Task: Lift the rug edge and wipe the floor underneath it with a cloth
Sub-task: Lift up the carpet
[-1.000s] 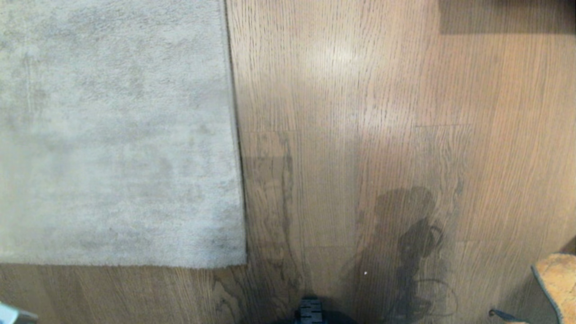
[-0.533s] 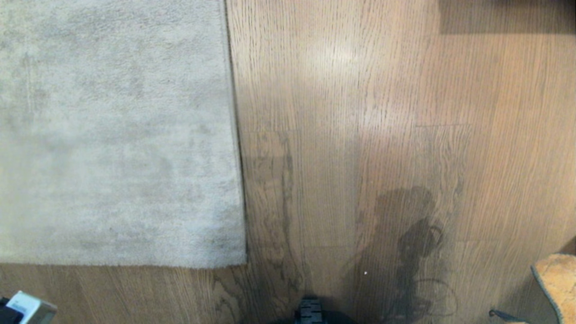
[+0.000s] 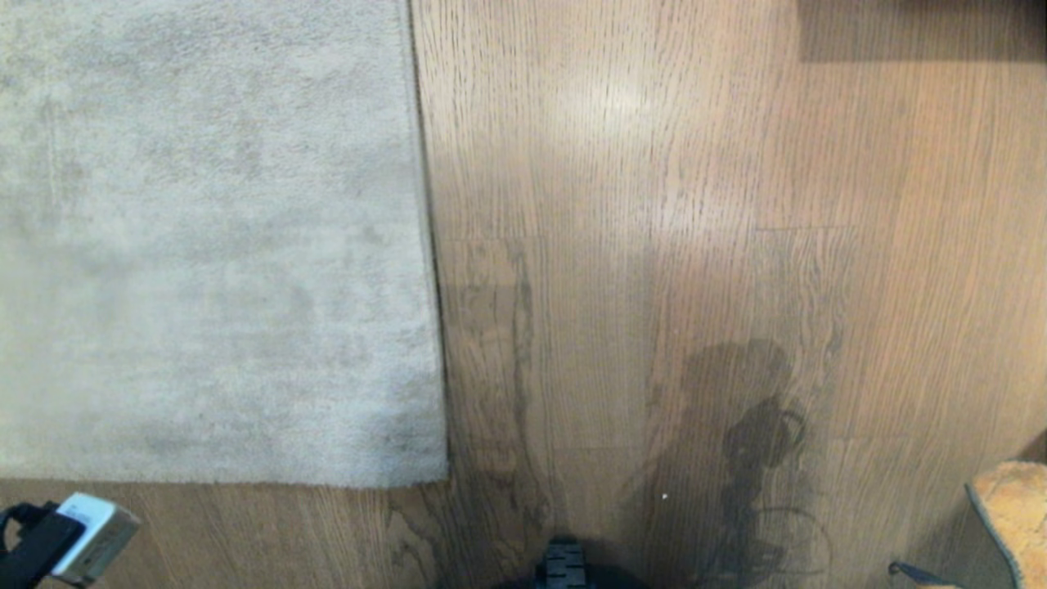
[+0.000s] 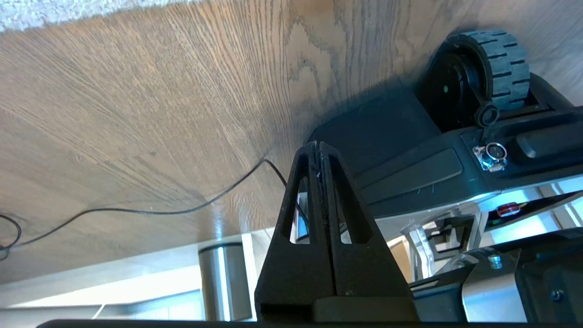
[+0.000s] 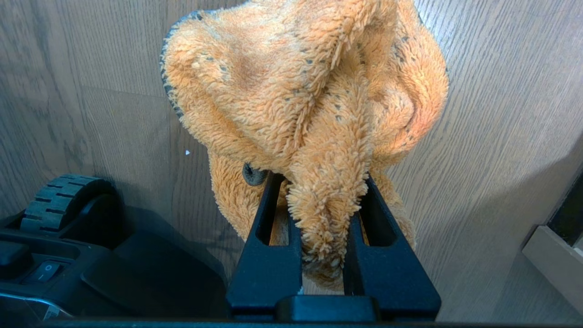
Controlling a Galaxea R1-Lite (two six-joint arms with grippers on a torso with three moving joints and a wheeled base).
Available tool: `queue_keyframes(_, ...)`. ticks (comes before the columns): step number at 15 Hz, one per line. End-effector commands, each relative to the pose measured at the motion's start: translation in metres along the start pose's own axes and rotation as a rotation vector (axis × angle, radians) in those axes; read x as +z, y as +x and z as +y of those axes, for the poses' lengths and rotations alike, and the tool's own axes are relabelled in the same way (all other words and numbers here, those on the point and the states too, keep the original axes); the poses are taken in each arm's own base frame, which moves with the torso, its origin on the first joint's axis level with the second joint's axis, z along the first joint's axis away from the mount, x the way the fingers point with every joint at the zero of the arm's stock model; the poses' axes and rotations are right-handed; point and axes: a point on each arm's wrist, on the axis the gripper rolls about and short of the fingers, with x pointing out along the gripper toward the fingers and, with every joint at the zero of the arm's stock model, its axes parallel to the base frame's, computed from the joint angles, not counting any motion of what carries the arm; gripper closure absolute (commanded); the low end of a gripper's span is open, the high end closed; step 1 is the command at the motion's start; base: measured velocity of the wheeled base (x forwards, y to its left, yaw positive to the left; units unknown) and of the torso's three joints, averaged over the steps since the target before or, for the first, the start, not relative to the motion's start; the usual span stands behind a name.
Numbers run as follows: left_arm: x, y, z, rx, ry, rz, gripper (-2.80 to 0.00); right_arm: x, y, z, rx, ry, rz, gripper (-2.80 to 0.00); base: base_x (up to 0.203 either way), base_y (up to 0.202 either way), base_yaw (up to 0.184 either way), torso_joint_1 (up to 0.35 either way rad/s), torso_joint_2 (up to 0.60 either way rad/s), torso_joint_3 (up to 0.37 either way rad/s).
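Down at 7 o'clock in the head view, the left gripper [image 4: 319, 150] hung over the brown wood-grain plank floor [image 3: 654, 204], fingers pressed together on nothing! The pale grey short-pile rug edge [image 3: 429, 245] lay flat. At 4 o'clock, the right gripper [image 5: 325, 205] pinched the fuzzy orange-yellow cloth [image 5: 309, 91] tight.

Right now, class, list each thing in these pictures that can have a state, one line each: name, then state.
rug edge: lying flat on the floor, not lifted.
floor: bare beside the rug, its part under the rug covered.
cloth: bunched, pinched in the right gripper, hanging above the floor.
right gripper: shut on the cloth.
left gripper: shut, empty, above bare floor near the rug edge.
black cable: lying loose on the floor.
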Motion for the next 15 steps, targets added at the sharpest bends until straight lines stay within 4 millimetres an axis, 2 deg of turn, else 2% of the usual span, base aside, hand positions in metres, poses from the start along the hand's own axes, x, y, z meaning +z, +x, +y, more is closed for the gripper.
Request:
queue_keyframes(1, 0.004, 0.006, 0.001, -0.001, -0.004, 0.041, 0.0, 0.0, 0.0, 0.0, 0.002, 0.0, 0.001, 0.0, 0.0, 0.0, 0.0, 0.0, 0.0, 0.0)
queue_keyframes(8, 0.022, 0.036, 0.004, -0.002, -0.004, 0.058, 0.0, 0.0, 0.0, 0.0, 0.001, -0.001, 0.001, 0.0, 0.0, 0.0, 0.0, 0.0, 0.0, 0.0)
queue_keyframes(15, 0.03, 0.061, 0.007, -0.001, -0.009, 0.074, 0.0, 0.0, 0.0, 0.0, 0.001, -0.001, 0.001, 0.0, 0.0, 0.0, 0.0, 0.0, 0.0, 0.0)
